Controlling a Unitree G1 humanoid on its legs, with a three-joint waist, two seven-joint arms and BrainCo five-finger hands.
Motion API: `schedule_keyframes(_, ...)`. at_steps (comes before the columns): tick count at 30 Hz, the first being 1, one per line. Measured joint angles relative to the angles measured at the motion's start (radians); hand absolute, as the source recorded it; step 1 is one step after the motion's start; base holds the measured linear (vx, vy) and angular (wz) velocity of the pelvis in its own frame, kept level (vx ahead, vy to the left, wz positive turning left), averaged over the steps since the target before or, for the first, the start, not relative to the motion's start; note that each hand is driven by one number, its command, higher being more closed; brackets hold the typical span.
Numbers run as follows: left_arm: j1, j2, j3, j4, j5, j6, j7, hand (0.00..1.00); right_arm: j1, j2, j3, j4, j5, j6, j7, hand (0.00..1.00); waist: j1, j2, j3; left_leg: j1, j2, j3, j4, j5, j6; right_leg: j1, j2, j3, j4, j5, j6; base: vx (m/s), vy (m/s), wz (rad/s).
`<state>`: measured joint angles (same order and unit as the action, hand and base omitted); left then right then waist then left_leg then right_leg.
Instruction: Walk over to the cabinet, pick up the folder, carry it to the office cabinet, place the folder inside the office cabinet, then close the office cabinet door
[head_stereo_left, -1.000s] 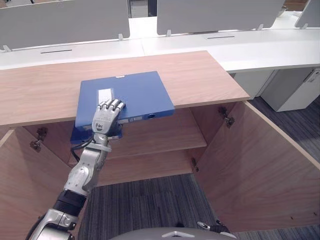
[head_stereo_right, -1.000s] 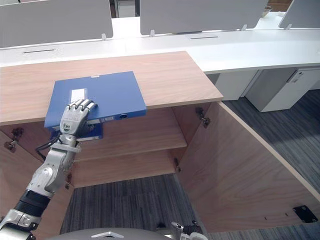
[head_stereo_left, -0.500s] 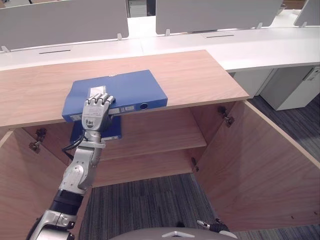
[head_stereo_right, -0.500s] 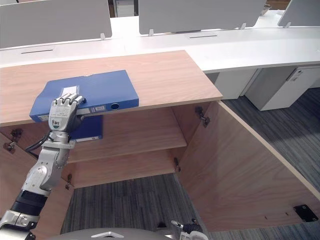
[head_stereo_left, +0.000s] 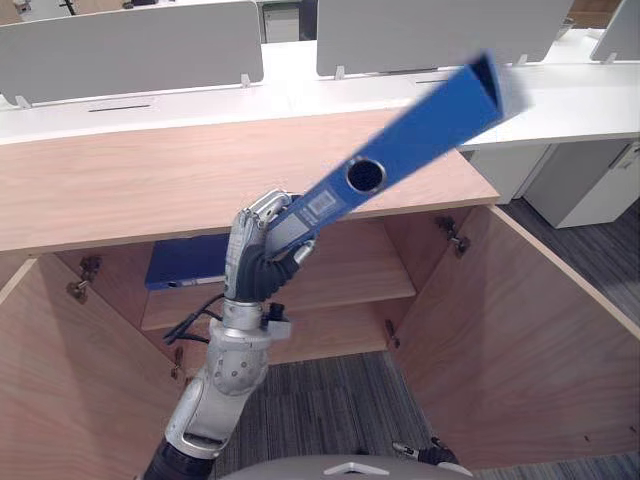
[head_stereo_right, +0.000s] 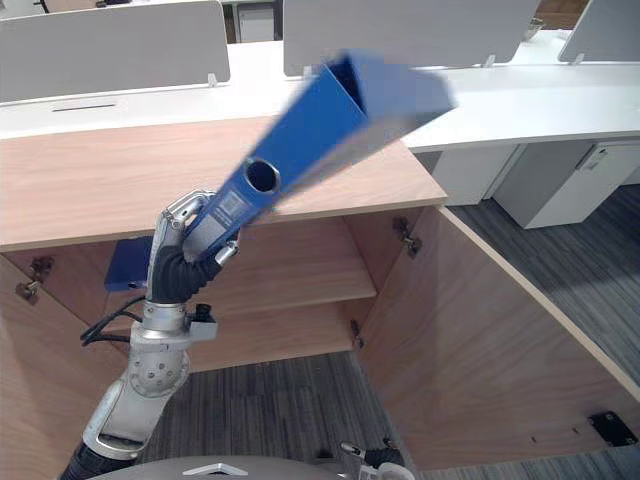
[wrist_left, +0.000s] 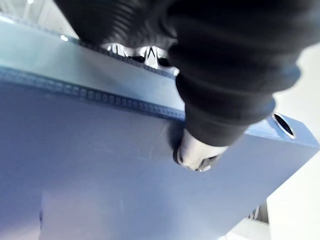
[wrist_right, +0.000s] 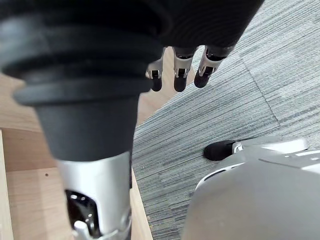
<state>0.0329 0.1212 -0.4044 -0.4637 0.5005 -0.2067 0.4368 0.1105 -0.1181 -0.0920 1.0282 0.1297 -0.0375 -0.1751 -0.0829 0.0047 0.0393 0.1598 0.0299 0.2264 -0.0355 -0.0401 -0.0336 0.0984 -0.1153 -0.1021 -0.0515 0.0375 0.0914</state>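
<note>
Here, left robot hand (head_stereo_left: 262, 240): clamped round folder (head_stereo_left: 420, 135), low end
Folder: tilted up above worktop (head_stereo_left: 120, 180)
Right robot hand (wrist_right: 180, 80): fingers relaxed, empty

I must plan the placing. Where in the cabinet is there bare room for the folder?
The upper shelf is bare from the shelved folder at its left end to the right wall. The lower shelf looks bare where visible. Crowded: the left end, where the left hand grips the held folder near the shelved one.
</note>
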Motion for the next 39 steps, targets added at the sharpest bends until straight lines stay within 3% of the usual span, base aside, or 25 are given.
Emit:
schedule_keyframes(3, 0.032, -0.019, -0.019, -0.002, -0.172, -0.003, -0.015, 1.00, 0.006, -0.001, 0.015, -0.056, 0.002, -0.008, -0.014, 0.00, 0.001, 0.005, -0.003, -0.007, 0.001, 0.003, 0.004, -0.001, 0.001, -0.014, 0.000, 0.009, 0.010, 0.000, 0.000, -0.04, -0.015, -0.07)
schedule_keyframes(6, 0.091, -0.022, -0.043, -0.043, -0.409, -0.012, -0.074, 1.00, 0.006, 0.010, 0.052, -0.132, 0.003, -0.023, -0.023, 0.00, 0.010, 0.002, -0.002, -0.017, 0.003, 0.003, 0.018, -0.006, 0.001, -0.017, 0.000, 0.010, 0.014, 0.000, 0.000, -0.05, -0.017, 0.00)
schedule_keyframes(12, 0.125, -0.026, -0.031, -0.118, -0.605, -0.052, -0.134, 1.00, 0.010, 0.045, 0.079, -0.318, 0.025, -0.033, -0.022, 0.00, 0.029, -0.001, -0.006, -0.022, 0.001, 0.003, 0.018, -0.004, 0.003, -0.028, 0.000, 0.012, 0.023, 0.000, 0.001, -0.01, -0.003, 0.00)
schedule_keyframes(22, 0.257, -0.050, 0.133, -0.089, -0.713, -0.051, -0.245, 1.00, 0.097, 0.114, 0.079, -0.853, 0.060, -0.100, -0.002, 0.00, 0.037, -0.029, 0.012, -0.022, 0.000, 0.002, 0.018, -0.004, 0.004, -0.029, 0.000, 0.011, 0.024, 0.000, 0.001, -0.01, -0.002, 0.00)
schedule_keyframes(27, 0.283, -0.062, 0.221, -0.024, -0.712, -0.038, -0.271, 1.00, 0.142, 0.117, 0.077, -1.108, 0.070, -0.139, 0.070, 0.00, 0.044, -0.043, 0.021, -0.021, -0.001, 0.002, 0.017, -0.004, 0.004, -0.029, -0.002, 0.010, 0.024, 0.000, 0.001, 0.00, 0.000, 0.00)
schedule_keyframes(35, 0.294, -0.083, 0.285, -0.003, -0.712, -0.034, -0.321, 1.00, 0.138, 0.109, 0.070, -1.318, 0.158, -0.182, 0.159, 0.00, 0.043, -0.044, 0.030, -0.023, -0.002, 0.002, 0.016, -0.005, 0.005, -0.030, -0.002, 0.010, 0.022, -0.001, 0.002, 0.00, 0.000, 0.00)
schedule_keyframes(39, 0.287, -0.083, 0.288, 0.055, -0.711, -0.034, -0.342, 1.00, 0.095, 0.083, 0.069, -1.336, 0.197, -0.185, 0.199, 0.00, 0.043, -0.043, 0.030, -0.029, -0.002, 0.002, 0.017, -0.005, 0.005, -0.040, -0.002, 0.010, 0.021, 0.000, 0.002, 0.00, 0.000, 0.00)
